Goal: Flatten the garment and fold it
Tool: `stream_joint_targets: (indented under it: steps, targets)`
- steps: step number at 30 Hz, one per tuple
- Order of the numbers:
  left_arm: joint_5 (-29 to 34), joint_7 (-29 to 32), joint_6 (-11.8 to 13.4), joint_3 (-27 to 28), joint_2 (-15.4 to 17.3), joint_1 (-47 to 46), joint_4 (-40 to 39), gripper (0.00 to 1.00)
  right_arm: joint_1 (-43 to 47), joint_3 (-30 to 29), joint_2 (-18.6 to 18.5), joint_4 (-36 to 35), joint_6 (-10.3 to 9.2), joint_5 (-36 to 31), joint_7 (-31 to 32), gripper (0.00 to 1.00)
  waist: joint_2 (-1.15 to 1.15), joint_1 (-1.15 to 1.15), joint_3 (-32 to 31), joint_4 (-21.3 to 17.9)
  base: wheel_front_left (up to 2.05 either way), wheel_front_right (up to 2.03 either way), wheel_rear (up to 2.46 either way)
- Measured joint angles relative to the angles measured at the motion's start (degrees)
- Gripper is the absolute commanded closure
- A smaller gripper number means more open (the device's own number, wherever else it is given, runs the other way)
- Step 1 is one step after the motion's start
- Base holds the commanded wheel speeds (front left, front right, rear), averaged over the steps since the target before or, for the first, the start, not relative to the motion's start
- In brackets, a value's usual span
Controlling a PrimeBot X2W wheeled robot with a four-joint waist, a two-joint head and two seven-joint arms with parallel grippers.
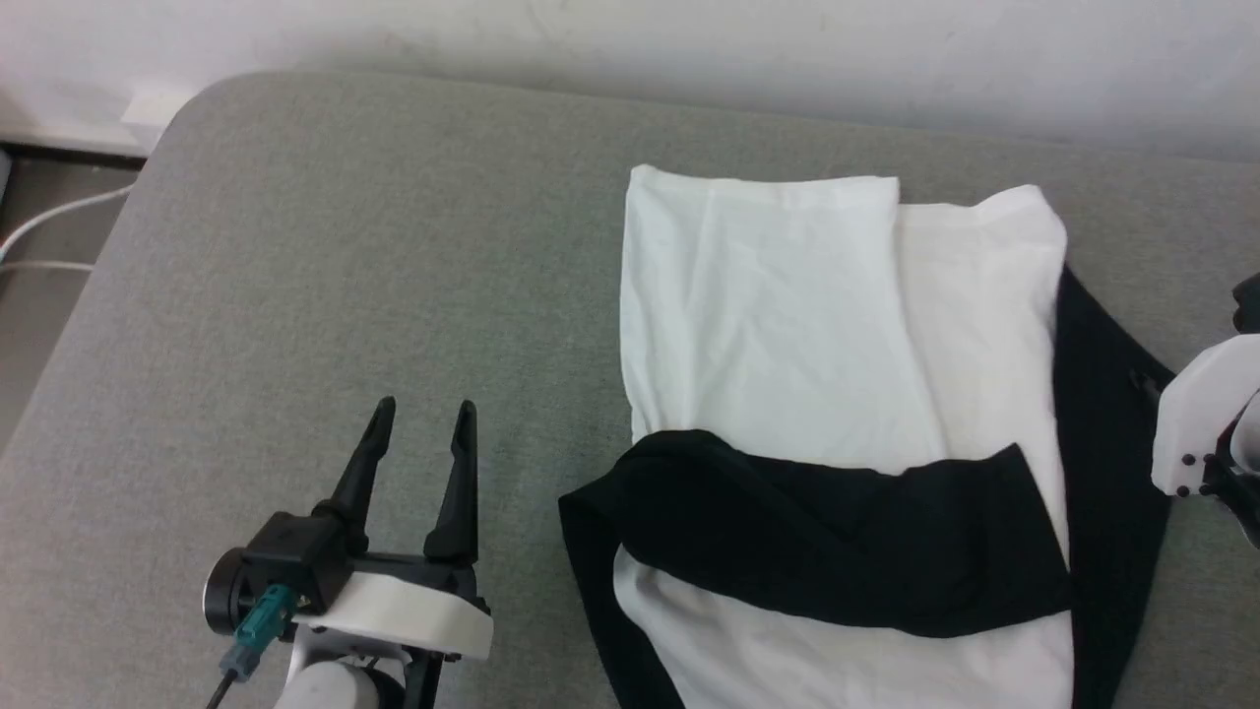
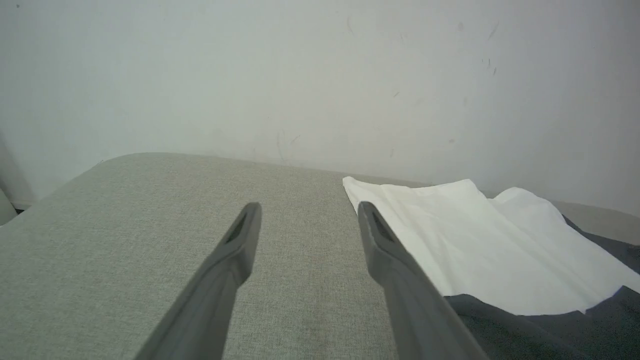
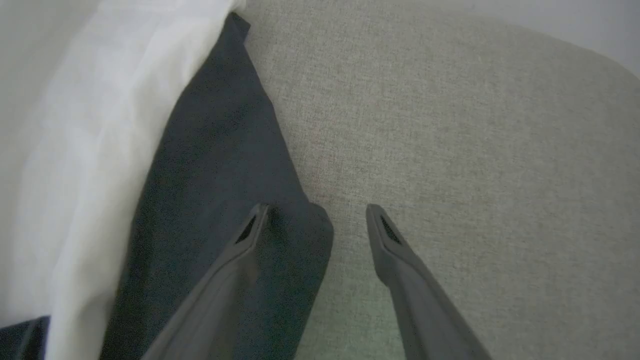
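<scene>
The garment (image 1: 787,315) lies on the grey cushion, white body folded lengthwise, one black sleeve (image 1: 847,532) laid across it and the other black sleeve (image 1: 1107,414) sticking out on the right. My left gripper (image 1: 421,410) stands open over bare cushion, well left of the garment (image 2: 480,245), holding nothing. In the right wrist view my right gripper (image 3: 315,212) is open above the black sleeve's (image 3: 220,165) end; its left finger is over the sleeve, its right finger over the cushion. In the head view the right arm's white wrist (image 1: 1206,423) shows at the right edge.
The grey cushion (image 1: 325,266) has a rounded far-left corner and meets a white wall (image 1: 689,49) at the back. White cables (image 1: 49,222) run on the floor beyond its left edge. Bare cushion (image 3: 475,150) spreads right of the sleeve.
</scene>
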Motion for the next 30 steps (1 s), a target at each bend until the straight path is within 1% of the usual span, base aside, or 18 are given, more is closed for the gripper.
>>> stream_joint_targets:
  steps: [5,6,7,8,13,16,19,23,27,28,29,30]
  targets:
    - [1.23,0.0,-1.81,2.02,-1.6,-0.01,1.16,0.0,-2.2,2.67,-0.22,5.57,0.0,0.0,-2.22,0.0,0.0,0.0,1.63,1.43,0.0,0.0,0.0]
    - [1.31,0.0,-2.05,2.27,-1.87,-0.01,1.43,0.0,-2.65,3.32,-0.55,6.32,0.0,0.05,-2.92,0.21,0.0,0.0,1.86,1.59,0.0,0.0,0.0]
    - [1.54,0.0,-2.42,2.55,-2.15,-0.01,1.69,0.0,-3.18,3.82,-0.82,6.95,0.0,0.16,-3.64,0.51,0.0,-0.01,2.06,1.71,0.0,0.0,0.0]
    - [1.78,0.0,-2.57,2.86,-2.37,-0.01,1.96,0.0,-3.7,4.34,-0.96,7.64,0.0,0.4,-4.34,1.0,0.0,0.0,2.18,1.76,0.0,0.0,0.0]
    - [2.75,0.0,-3.78,4.0,-3.6,0.03,3.33,0.0,-4.17,5.67,-0.91,9.53,0.07,1.92,-10.11,1.0,0.0,0.0,1.64,1.12,0.0,0.0,0.0]
    - [3.14,0.0,-4.2,4.53,-4.05,0.09,4.05,0.0,-4.04,4.76,-0.85,9.55,0.07,3.49,-13.59,1.0,0.0,0.0,0.9,0.44,0.0,0.0,0.0]
    - [3.23,0.0,-4.64,5.14,-4.42,0.38,4.52,0.0,-3.5,2.67,-0.45,9.06,0.07,4.98,-15.81,1.0,0.0,-0.01,0.12,-0.44,0.0,0.0,0.0]
    - [3.34,0.0,-5.48,5.63,-4.93,1.38,5.09,0.0,-1.12,-1.6,0.52,8.98,0.07,5.59,-15.97,1.0,0.0,-0.01,-0.79,-1.75,0.0,0.0,0.0]
    - [3.61,0.0,-5.83,5.82,-5.35,1.44,5.64,0.0,2.05,-6.0,1.68,10.43,0.05,4.19,-13.88,1.0,0.0,-0.01,-1.33,-2.85,0.0,0.0,0.0]
    - [3.74,0.0,-6.05,5.82,-5.38,1.44,5.87,0.0,2.69,-6.72,1.97,10.95,0.05,3.31,-13.37,0.9,0.0,-0.01,-1.41,-3.04,0.0,0.0,0.0]
    - [3.75,0.0,-6.1,5.83,-5.45,1.44,6.15,0.0,3.25,-7.13,2.2,11.13,0.07,2.49,-13.12,0.6,0.0,-0.01,-1.47,-3.18,0.0,0.0,0.0]
    - [3.75,0.0,-6.12,5.82,-5.54,1.44,6.42,0.0,3.36,-7.92,2.47,11.16,0.07,1.89,-12.94,0.32,0.0,-0.01,-1.51,-3.26,0.0,0.0,0.0]
